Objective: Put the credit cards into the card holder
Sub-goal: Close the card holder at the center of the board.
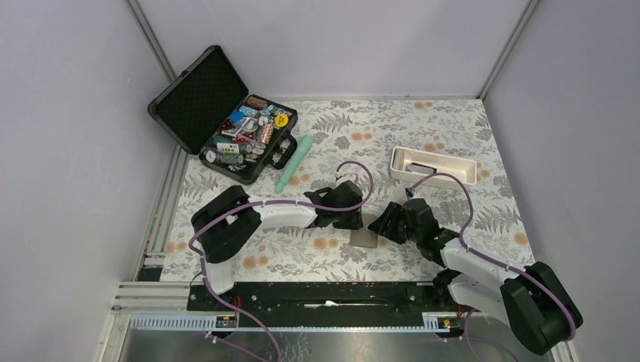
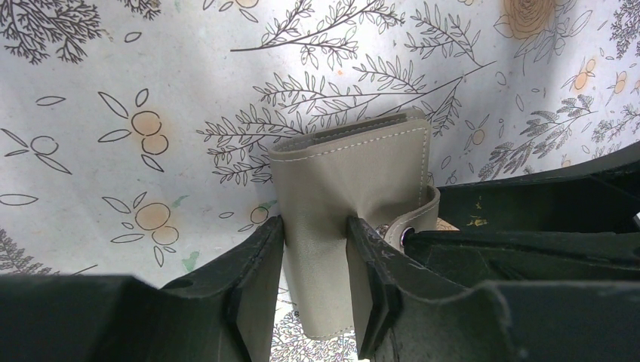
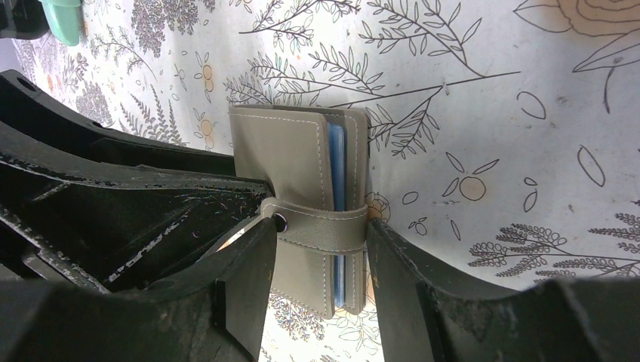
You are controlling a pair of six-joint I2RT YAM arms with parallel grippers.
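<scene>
The grey-brown card holder [image 1: 365, 238] lies folded on the floral table cover between both arms. My left gripper [image 2: 315, 226] is shut on it, its pads denting the smooth cover of the card holder [image 2: 355, 173]. From the other side my right gripper [image 3: 320, 230] is part open around the holder [image 3: 290, 158], with its pads at the two ends of the snap strap [image 3: 324, 230]. The blue edge of a credit card [image 3: 337, 173] shows between the holder's two flaps. In the top view the left gripper [image 1: 359, 220] and the right gripper [image 1: 382, 226] meet over the holder.
An open black hard case [image 1: 226, 113] full of small items stands at the back left. A mint-green tube [image 1: 294, 162] lies beside it. A white oblong tray [image 1: 432, 167] sits at the back right. Grey walls close in the table.
</scene>
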